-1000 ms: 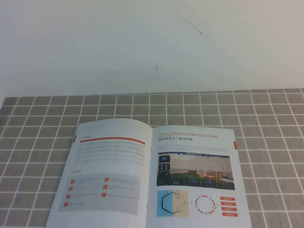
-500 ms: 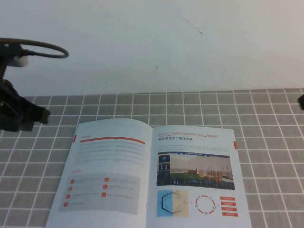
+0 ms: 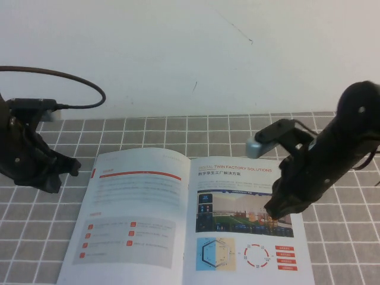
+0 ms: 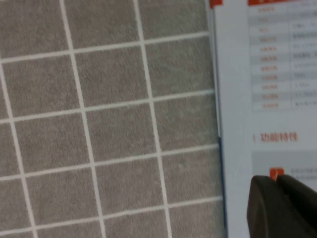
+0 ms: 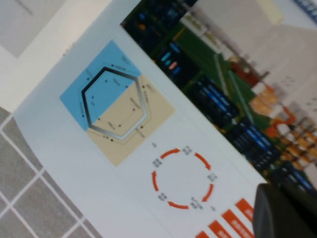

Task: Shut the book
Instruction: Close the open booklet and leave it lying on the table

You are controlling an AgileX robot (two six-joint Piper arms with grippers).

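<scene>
Book cropped, grippers only partly readable
The book [image 3: 178, 225] runs off the high view's 6 o'clock edge, and its small print is too fine to read. The left gripper [image 3: 66, 167] sits at the book's 10 o'clock, with the left arm [image 3: 21, 151] cropped at 9 o'clock. The right gripper [image 3: 278, 209], at the book's 3 o'clock, hides part of the page photo [image 3: 237, 214].

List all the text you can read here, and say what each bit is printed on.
"DIGITAL TWIN FACTORY SOLUTIONS": orange heading on the book, right page.
"数字孪生工厂解决方案": dark line just beneath that heading.
"功能特性": orange subheading on the left page, as seen in the left wrist view.
Body text, table rows and diagram labels: too small or blurred to read.
No text on the left tool, beside the book's left edge, or the right tool, over the right page.
</scene>
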